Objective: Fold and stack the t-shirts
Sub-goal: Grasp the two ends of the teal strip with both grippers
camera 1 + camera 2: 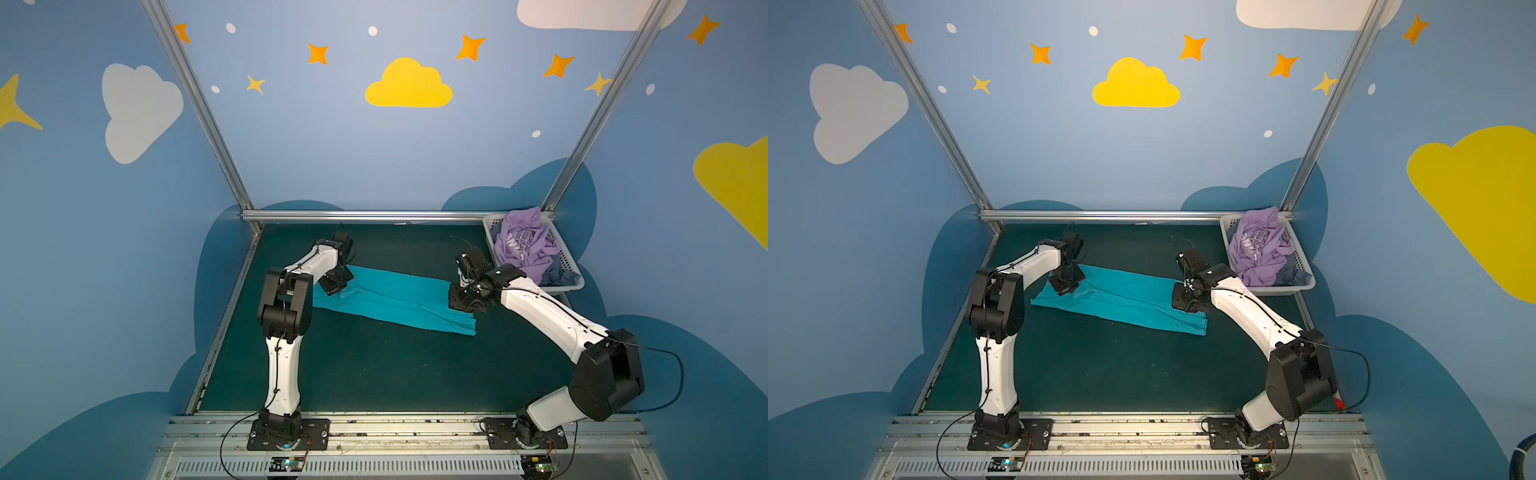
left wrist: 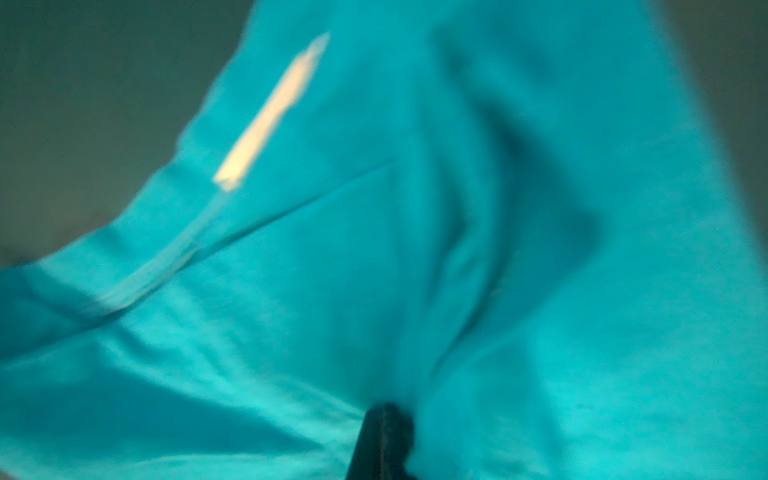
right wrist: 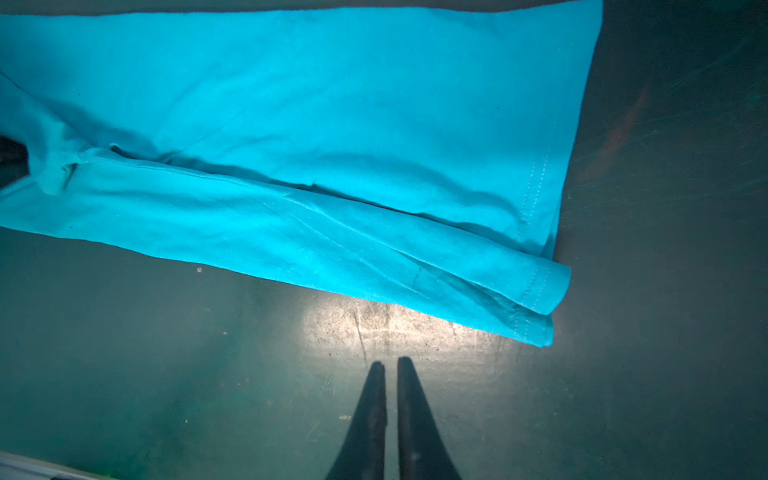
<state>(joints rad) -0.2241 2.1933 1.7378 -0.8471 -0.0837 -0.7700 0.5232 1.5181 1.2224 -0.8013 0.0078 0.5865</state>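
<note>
**On mat (image 1: 374, 374): teal t-shirt (image 1: 395, 301) in long strip, one end pinched**

Strip lies mid-mat, folded lengthwise. At its left end the left gripper (image 2: 384, 415) is clamped on the cloth, fabric bunched at the tips. By the hem end, right gripper (image 3: 390, 365) jaws nearly together over bare mat, holding nothing. Far right corner: lavender t-shirt (image 1: 521, 245) crumpled in white basket (image 1: 490, 224).
</note>
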